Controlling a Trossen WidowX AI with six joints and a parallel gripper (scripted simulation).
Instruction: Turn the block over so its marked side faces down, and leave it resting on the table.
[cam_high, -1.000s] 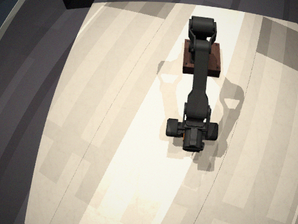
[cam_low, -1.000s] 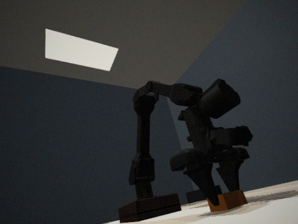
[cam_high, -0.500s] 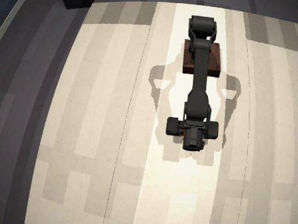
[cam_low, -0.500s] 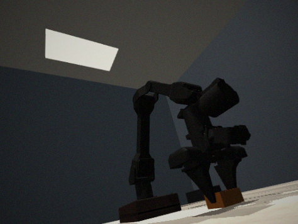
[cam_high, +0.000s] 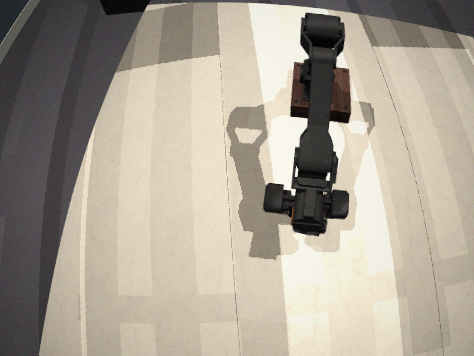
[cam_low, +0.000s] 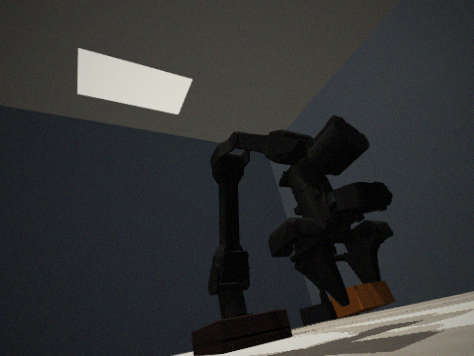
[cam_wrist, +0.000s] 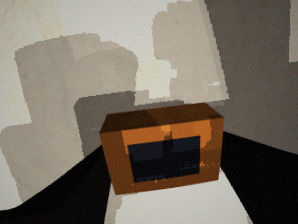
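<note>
The orange block (cam_wrist: 115, 141) (cam_low: 370, 296) has a dark marked patch (cam_wrist: 165, 160) on the face turned up toward the wrist camera. My gripper (cam_wrist: 161, 143) (cam_low: 356, 286) (cam_high: 310, 216) points down over it, and its two dark fingers are shut on the block's left and right sides. In the top view only an orange sliver of the block shows under the wrist. The block sits at or just above the table (cam_high: 150, 200) (cam_low: 430, 325); I cannot tell whether they touch.
The arm's brown base plate (cam_high: 341, 95) (cam_low: 240, 330) stands behind the gripper. The table is pale, with striped planks and the arm's shadows on it. Dark walls lie beyond its edges.
</note>
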